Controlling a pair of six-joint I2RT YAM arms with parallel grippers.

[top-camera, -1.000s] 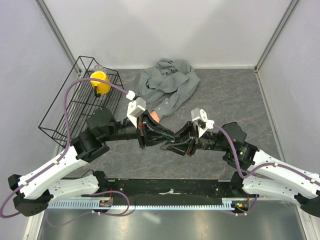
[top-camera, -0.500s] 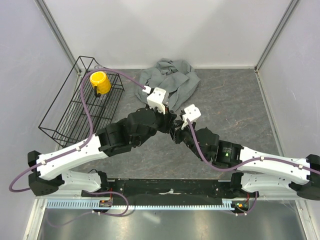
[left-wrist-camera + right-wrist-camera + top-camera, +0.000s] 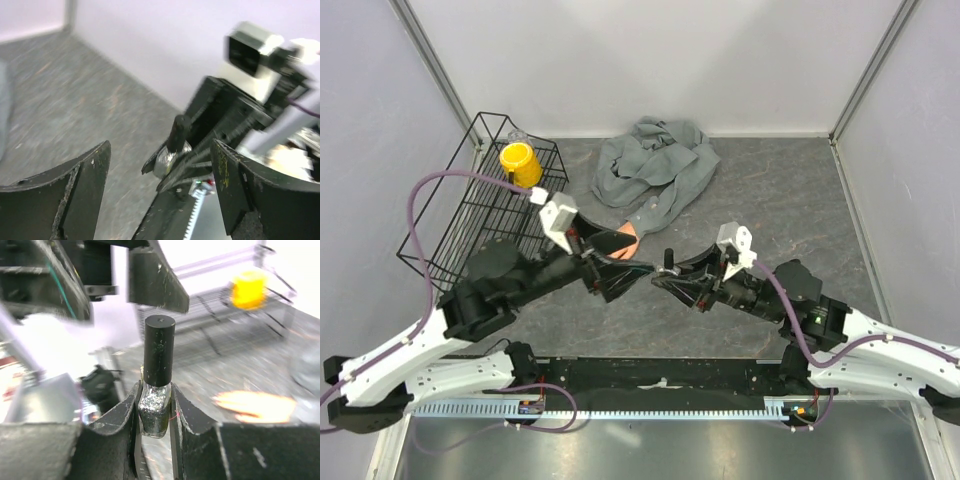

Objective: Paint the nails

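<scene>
My right gripper [image 3: 155, 390] is shut on a small bottle of silver glitter polish [image 3: 154, 412] with its black cap [image 3: 159, 350] on, held upright above the table. In the top view that bottle [image 3: 668, 264] sits at the tip of the right gripper [image 3: 666, 278]. My left gripper [image 3: 618, 267] stands open just left of it, its fingers [image 3: 80, 190] just short of the bottle [image 3: 167, 159] without touching. The peach mannequin hand [image 3: 626, 238] lies behind the left gripper, at the sleeve of a grey shirt [image 3: 655, 165]. The nails are too small and blurred to make out.
A black wire basket [image 3: 455, 225] stands at the left with a yellow cup [image 3: 520, 164] in it. The crumpled shirt fills the back centre. White walls close the table on three sides.
The left gripper has opened and drawn back to the left. The right arm has pulled back from the hand to the right, the bottle still in its grip.
</scene>
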